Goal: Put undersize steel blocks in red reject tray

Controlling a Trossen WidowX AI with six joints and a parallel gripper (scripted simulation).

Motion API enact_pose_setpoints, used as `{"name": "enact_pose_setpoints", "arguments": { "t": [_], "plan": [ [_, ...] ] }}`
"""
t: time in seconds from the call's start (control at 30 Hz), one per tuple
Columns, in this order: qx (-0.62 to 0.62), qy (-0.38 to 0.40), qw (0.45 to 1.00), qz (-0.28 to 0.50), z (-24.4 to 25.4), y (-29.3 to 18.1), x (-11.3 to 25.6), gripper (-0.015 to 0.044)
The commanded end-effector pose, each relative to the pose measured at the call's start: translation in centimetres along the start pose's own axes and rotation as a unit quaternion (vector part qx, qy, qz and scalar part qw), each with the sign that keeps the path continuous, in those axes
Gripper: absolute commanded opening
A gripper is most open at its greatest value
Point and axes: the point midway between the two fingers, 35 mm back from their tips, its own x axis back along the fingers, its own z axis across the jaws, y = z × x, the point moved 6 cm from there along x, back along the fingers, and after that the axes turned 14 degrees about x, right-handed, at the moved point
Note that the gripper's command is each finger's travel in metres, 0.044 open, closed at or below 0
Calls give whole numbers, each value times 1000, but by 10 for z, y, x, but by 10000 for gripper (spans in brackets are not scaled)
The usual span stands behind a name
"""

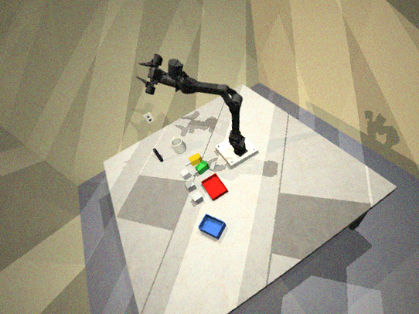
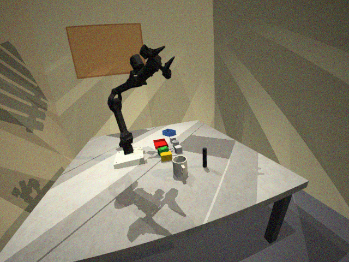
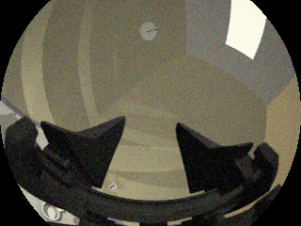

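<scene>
My gripper [image 1: 139, 70] [image 2: 169, 52] [image 3: 150, 123] is open and empty, raised high above the table, far from the objects. Three small grey steel blocks stand in a row: one block [image 1: 184, 173] [image 2: 178, 149] nearest the yellow piece, a middle block [image 1: 190, 185] [image 2: 175, 142], and a block [image 1: 196, 197] [image 2: 172, 139] at the far end. Their bores are too small to make out. The green gauge [image 1: 201, 167] [image 2: 162, 150] lies on the table between the yellow piece and the red tray. The red reject tray [image 1: 214, 187] [image 2: 160, 143] beside the row looks empty.
A yellow piece [image 1: 195, 159] [image 2: 166, 156] lies beside the green gauge. A pale mug [image 1: 178, 146] [image 2: 179, 166] and an upright black cylinder [image 1: 158, 155] [image 2: 204, 157] stand past it. A blue tray [image 1: 211, 227] [image 2: 169, 132] lies beyond the row's other end.
</scene>
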Motion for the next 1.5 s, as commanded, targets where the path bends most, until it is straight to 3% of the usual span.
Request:
{"name": "enact_pose_setpoints", "arguments": {
  "t": [0.0, 0.17, 0.37, 0.7, 0.93, 1.13, 1.3, 1.47],
  "plan": [
    [-204, 103, 972, 46, 62, -3, 0, 300],
    [-375, 179, 901, 124, 118, -7, 9, 300],
    [-533, 228, 777, 246, 180, -12, 30, 300],
    [-685, 200, 507, 483, 268, -18, 90, 300],
    [-702, 93, 313, 632, 316, -20, 144, 300],
    [-663, -55, 168, 728, 346, -21, 193, 300],
    [-599, -213, 78, 768, 361, -25, 237, 300],
    [-531, -364, 26, 764, 365, -31, 274, 300]
  ]
}}
